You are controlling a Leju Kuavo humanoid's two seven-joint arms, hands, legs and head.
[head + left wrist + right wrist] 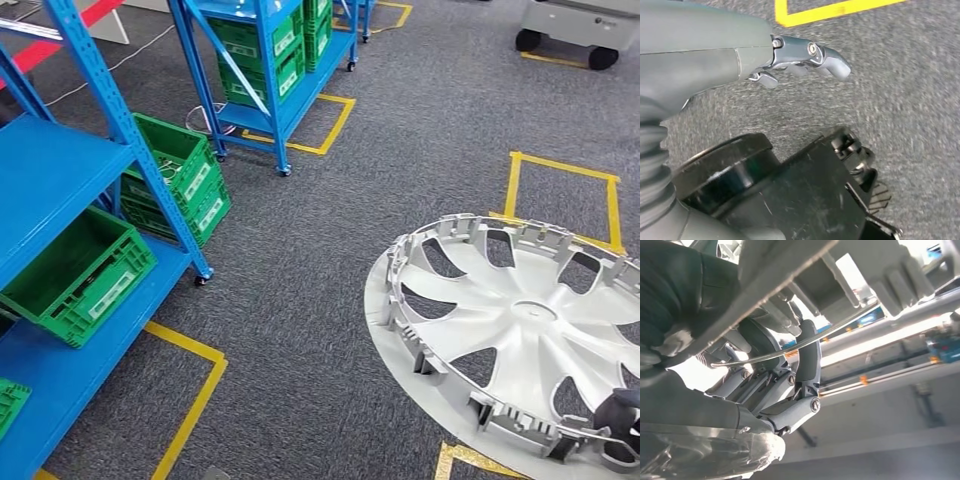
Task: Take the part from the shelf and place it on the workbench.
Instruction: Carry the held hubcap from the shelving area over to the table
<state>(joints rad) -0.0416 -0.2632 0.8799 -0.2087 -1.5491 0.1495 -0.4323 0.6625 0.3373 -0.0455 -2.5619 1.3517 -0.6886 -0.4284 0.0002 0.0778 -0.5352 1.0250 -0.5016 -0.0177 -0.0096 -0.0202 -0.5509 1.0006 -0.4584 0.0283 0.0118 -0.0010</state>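
The part is a large silver wheel cover, shown with its ribbed inner side up, hanging above the grey carpet at the lower right of the head view. My right hand grips its near rim with dark fingers. The right wrist view has that hand curled around the cover's thin rim, whose clips pass close overhead. My left hand hangs over the carpet with its fingers stretched out and nothing in them.
A blue shelf rack stands at the left with green crates on its lower level. A second blue rack with crates stands farther back. Yellow tape squares mark the carpet. A white wheeled cart is at the far right.
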